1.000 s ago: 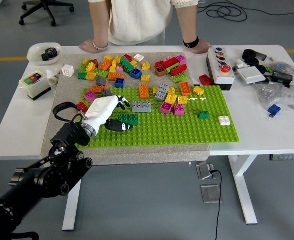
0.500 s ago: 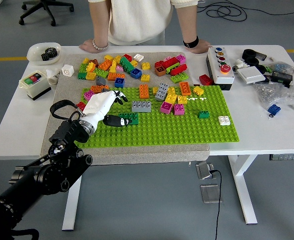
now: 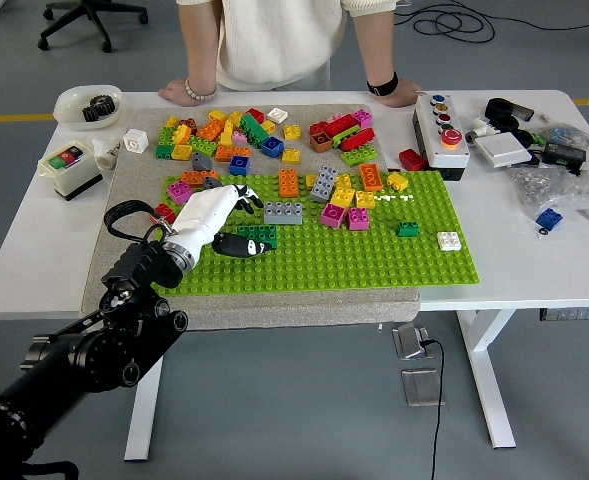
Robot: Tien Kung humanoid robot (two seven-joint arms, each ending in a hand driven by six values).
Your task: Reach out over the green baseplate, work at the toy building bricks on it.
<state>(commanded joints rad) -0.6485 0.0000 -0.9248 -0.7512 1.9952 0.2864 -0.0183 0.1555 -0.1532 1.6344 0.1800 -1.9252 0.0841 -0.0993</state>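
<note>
- The left hand [image 3: 212, 217] reaches in from the lower left and lies over the left part of the green baseplate [image 3: 374, 255], which rests on a grey mat [image 3: 124, 190] on the white worktop [image 3: 534, 260].
- Its white back faces up; the dark fingers [image 3: 242, 200] are loosely spread and hold nothing, and the thumb [image 3: 232, 245] points right.
- A dark green brick [image 3: 262, 234] sits on the baseplate right at the thumb tip; whether they touch cannot be told.
- A grey brick [image 3: 283, 212] stands just beyond the fingers, to their right.
- More bricks are on the baseplate's far part: an orange brick [image 3: 289, 183], pink bricks [image 3: 346, 217] and a small green brick [image 3: 407, 229] farther right.
- A loose pile of mixed bricks [image 3: 244, 133] lies on the mat behind the baseplate.
- A white brick [image 3: 449, 240] sits at the baseplate's right edge.
- A person stands at the far side, both hands [image 3: 179, 92] resting on the worktop's edge.
- A control box with coloured buttons [image 3: 443, 128] stands at the right.
</note>
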